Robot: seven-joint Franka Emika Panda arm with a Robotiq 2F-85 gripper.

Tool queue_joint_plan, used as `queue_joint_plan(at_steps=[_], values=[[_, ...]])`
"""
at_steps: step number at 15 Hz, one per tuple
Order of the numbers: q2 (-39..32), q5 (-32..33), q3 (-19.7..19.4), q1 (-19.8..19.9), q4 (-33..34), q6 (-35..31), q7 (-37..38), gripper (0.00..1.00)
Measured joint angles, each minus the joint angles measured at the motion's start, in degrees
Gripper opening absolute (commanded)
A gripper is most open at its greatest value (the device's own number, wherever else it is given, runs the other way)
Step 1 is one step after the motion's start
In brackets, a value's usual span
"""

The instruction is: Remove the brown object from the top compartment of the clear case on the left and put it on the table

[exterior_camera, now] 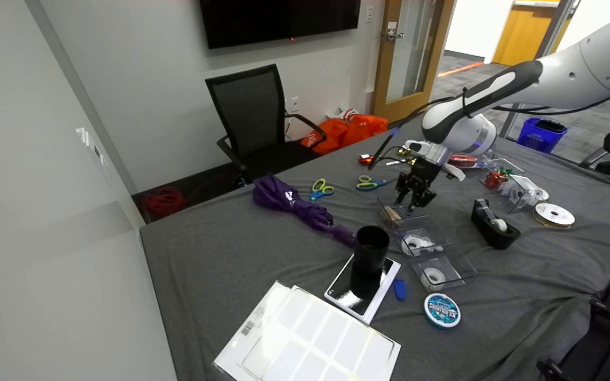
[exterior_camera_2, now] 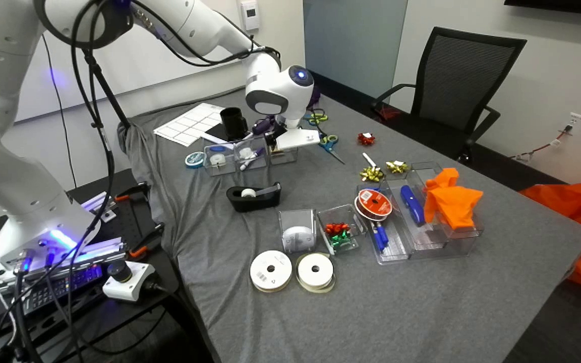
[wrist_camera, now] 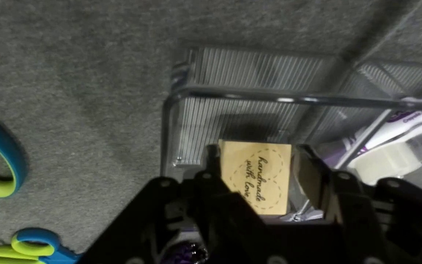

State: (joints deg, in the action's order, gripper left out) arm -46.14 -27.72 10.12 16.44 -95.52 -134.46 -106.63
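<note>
The gripper (wrist_camera: 258, 156) is being held right at the clear case (wrist_camera: 240, 94), fingers spread, nothing being gripped afaict — the brown tag (wrist_camera: 264, 174) is being framed between them in the leftmost compartment, wrist view.

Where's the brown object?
Wrist view, lower right of centre: the brown object is in an end compartment of the clear case, between the fingertips of the claw.

Near the jaws were one block (wrist_camera: 256, 178), three compartments (wrist_camera: 247, 94) and two scissors (exterior_camera: 371, 186); farther from them, one dispenser (exterior_camera_2: 253, 201), two white spools (exterior_camera_2: 271, 261), two gold bows (exterior_camera_2: 372, 174).
</note>
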Motion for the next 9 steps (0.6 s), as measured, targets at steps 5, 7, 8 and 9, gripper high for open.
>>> queue_joint_plan(at_steps=[5,7,8,9], values=[[-1.7,0.0,1.9,0.4,0.1,-2.7,-0.1,0.62],[-1.9,-0.1,2.8,0.9,0.1,-3.1,-0.3,0.7],[-2.0,-0.1,3.2,1.3,0.1,-3.1,-0.5,0.77],[-2.1,-0.3,3.7,1.6,0.1,-3.1,-0.7,0.86]])
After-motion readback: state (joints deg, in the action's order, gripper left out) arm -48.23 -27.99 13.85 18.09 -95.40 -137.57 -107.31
